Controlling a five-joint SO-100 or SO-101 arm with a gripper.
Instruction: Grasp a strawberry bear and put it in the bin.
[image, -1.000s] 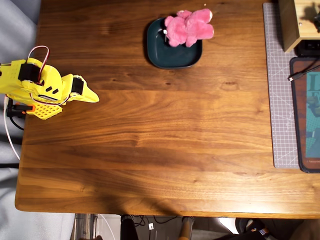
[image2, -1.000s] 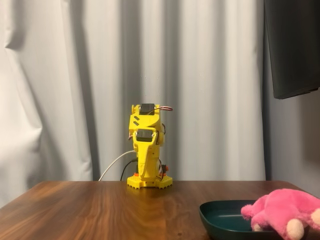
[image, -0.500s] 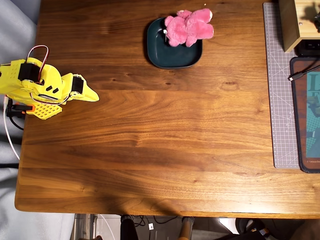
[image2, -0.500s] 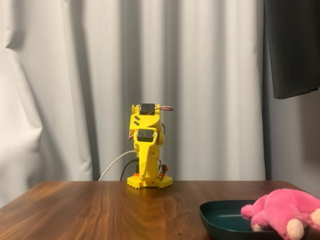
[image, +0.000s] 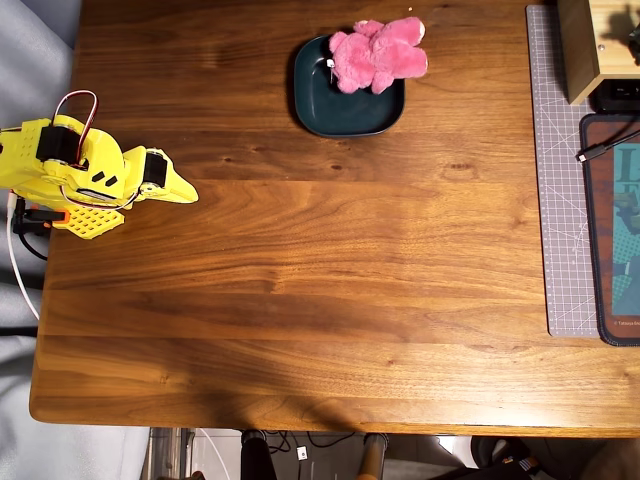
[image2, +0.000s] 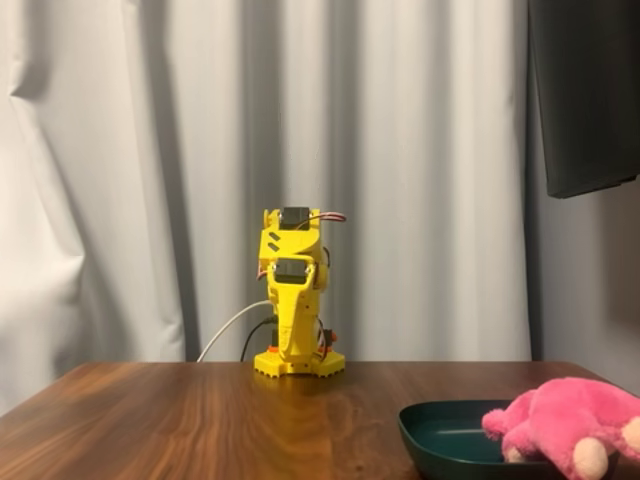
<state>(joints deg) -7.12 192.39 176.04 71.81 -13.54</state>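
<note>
On the wooden tabletop (image: 300, 260) sits one dark teal square dish (image: 330, 105), and one fuzzy pink plush bear (image: 378, 54) lies in it, draped over its far rim. One yellow arm (image: 85, 175) is folded at the tabletop's edge, well apart, its gripper (image: 185, 193) pinched closed and empty.

table (image: 300, 280) centre open — bin (image: 330, 110) far edge

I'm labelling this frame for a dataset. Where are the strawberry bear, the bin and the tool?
strawberry bear (image: 380, 52): overhead view, on its pink body.
bin (image: 325, 105): overhead view, on the bare teal floor.
tool (image: 185, 193): overhead view, at the folded arm's yellow tip.
</note>
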